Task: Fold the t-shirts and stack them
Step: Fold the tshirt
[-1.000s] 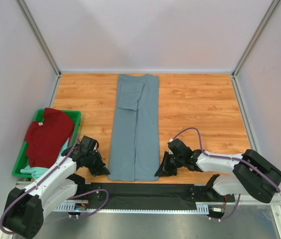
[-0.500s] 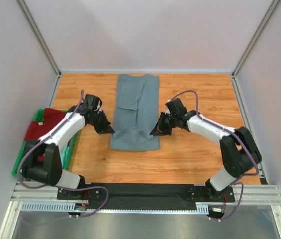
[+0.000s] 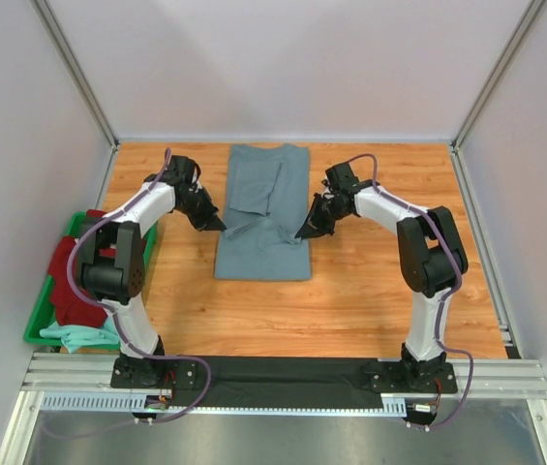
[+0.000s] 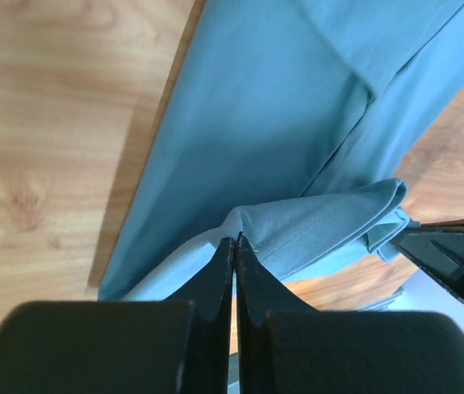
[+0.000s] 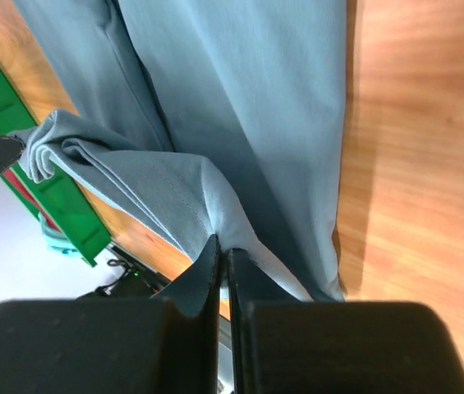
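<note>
Both left gripper (image 3: 219,226) and right gripper (image 3: 301,233) pinching grey-blue t-shirt (image 3: 263,258) hem, carried farther back

large slate grey-blue cotton t-shirt (image 3: 263,254): folded into a long strip, centre of wooden table (image 3: 389,291), near hem raised and doubled over its middle | dark red t-shirt (image 3: 68,281): crumpled in green plastic bin (image 3: 31,334), left | mint-green t-shirt (image 3: 72,335): bunched beneath the red one

Bright, even, diffuse light fills the overhead view; the bench (image 3: 379,281) looks matte, with only faint shadows. In the wrist views the grey-blue t-shirt (image 4: 248,107) is sharp and throws a soft dark shadow along its edge; the left gripper (image 4: 236,245) and right gripper (image 5: 222,246) look slightly soft up close
</note>
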### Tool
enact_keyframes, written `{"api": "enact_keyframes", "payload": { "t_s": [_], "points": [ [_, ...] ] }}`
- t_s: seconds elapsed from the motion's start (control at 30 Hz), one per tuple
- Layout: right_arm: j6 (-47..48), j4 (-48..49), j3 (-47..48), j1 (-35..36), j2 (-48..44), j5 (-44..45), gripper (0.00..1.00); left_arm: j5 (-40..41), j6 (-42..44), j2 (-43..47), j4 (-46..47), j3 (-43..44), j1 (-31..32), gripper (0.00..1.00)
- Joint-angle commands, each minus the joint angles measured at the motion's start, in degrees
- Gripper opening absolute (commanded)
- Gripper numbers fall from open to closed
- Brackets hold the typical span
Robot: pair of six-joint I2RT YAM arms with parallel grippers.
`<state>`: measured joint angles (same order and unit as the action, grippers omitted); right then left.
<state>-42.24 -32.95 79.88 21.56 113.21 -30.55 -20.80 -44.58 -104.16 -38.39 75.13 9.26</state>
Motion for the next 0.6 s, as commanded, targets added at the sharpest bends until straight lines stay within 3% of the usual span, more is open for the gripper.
{"api": "enact_keyframes", "payload": {
  "t_s": [0.0,0.57],
  "points": [
    [1.2,-1.2,4.2,-1.5,2.1,-2.8,0.00,-2.1,1.7,-2.7,0.3,5.6,-1.0,0.00],
    [0.7,-1.2,13.2,-4.8,10.3,-6.8,0.00,-4.3,1.2,-12.9,-1.0,13.9,-2.6,0.00]
  ]
}}
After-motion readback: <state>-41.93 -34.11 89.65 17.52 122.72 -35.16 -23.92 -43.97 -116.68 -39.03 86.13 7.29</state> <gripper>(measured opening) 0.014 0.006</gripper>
